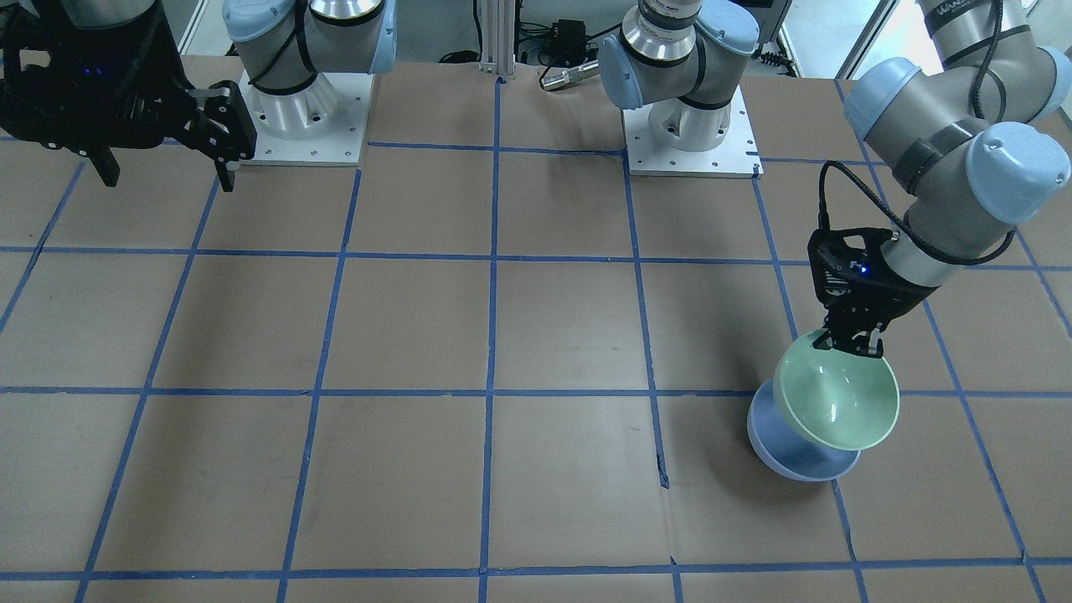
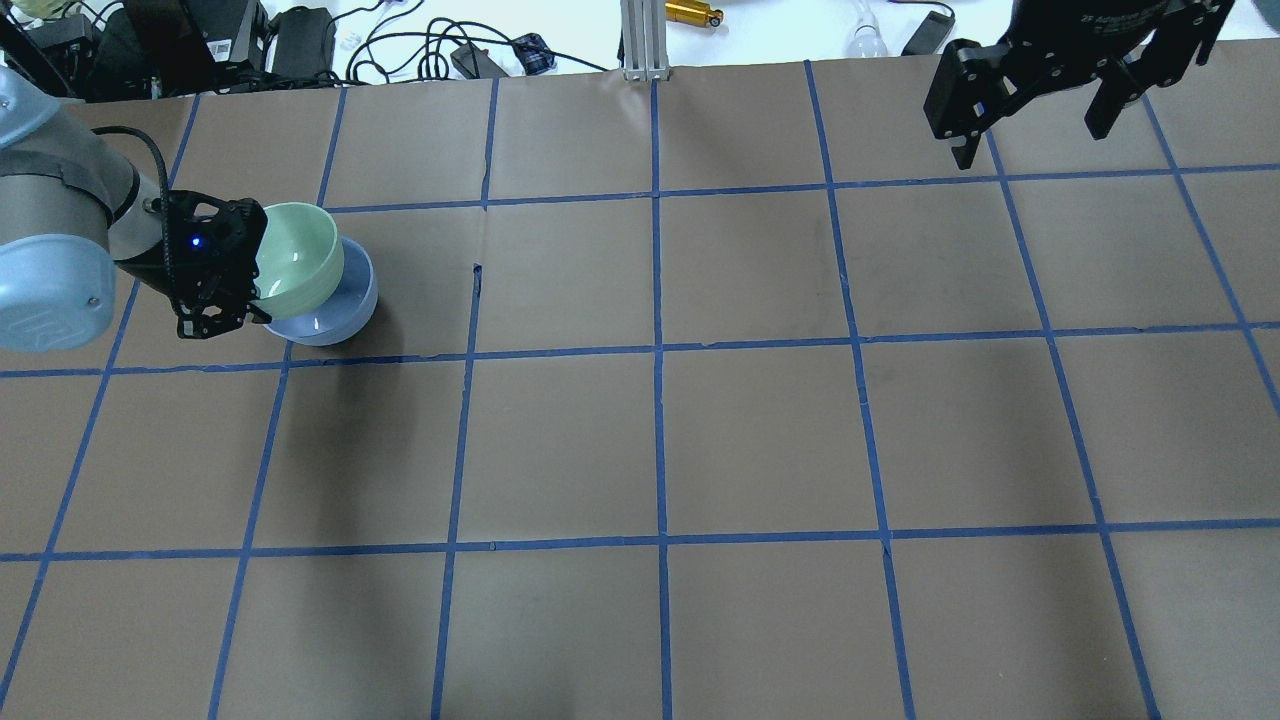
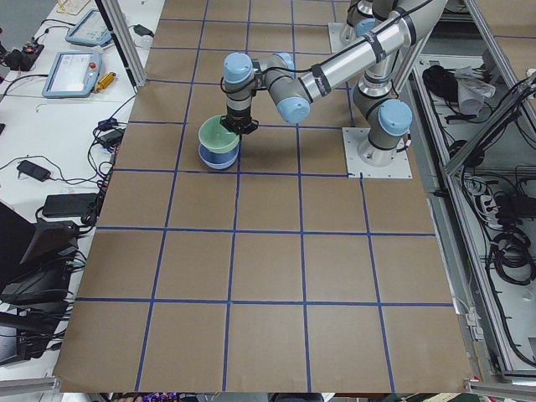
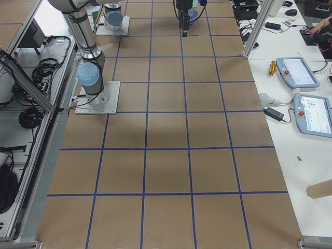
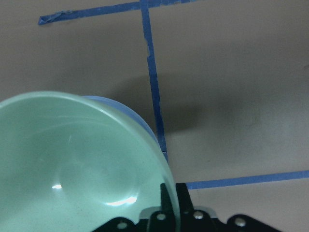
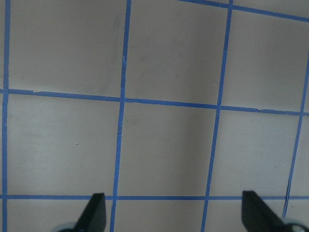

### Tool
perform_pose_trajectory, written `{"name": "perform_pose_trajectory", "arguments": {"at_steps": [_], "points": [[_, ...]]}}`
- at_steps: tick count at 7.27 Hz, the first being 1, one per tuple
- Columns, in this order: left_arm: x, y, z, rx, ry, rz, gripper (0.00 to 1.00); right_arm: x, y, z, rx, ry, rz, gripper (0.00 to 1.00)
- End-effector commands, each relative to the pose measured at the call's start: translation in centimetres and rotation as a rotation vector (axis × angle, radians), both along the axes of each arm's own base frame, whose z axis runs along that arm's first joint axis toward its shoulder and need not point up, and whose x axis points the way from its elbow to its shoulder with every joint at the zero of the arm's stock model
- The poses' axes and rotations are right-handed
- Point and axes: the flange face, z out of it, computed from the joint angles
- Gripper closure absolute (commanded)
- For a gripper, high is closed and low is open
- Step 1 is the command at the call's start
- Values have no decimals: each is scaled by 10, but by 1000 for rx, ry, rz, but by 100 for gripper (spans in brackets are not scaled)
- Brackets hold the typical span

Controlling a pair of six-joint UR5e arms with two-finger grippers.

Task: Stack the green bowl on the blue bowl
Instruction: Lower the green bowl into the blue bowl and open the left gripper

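The mint-green bowl [image 1: 837, 400] hangs tilted from my left gripper [image 1: 854, 342], which is shut on its rim. It sits partly over the pale blue bowl [image 1: 791, 452], which stands on the table. The overhead view shows the same: green bowl [image 2: 297, 260] held by my left gripper [image 2: 255, 290] above the blue bowl [image 2: 335, 315]. The left wrist view has the green bowl [image 5: 72, 164] at its lower left, with the blue bowl's rim [image 5: 130, 116] showing behind it. My right gripper [image 2: 1030, 125] is open and empty, high at the far right; it also shows in the front view [image 1: 167, 172].
Brown paper with blue tape grid [image 2: 660, 350] covers the table. Arm bases [image 1: 306, 117] [image 1: 691, 134] stand on plates at the robot's side. Cables and devices [image 2: 300, 40] lie beyond the table's far edge.
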Motion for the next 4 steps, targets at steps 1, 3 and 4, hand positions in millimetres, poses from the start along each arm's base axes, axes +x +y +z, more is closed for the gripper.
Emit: {"name": "perform_pose_trajectory", "arguments": {"at_steps": [1, 3, 4], "points": [[2, -4, -9, -8, 2, 13, 100, 0, 0, 0, 0, 0, 0, 0], [1, -4, -9, -6, 2, 40, 0, 0, 0, 0, 0, 0, 0, 0], [1, -4, -8, -7, 1, 65, 0, 0, 0, 0, 0, 0, 0, 0]]}}
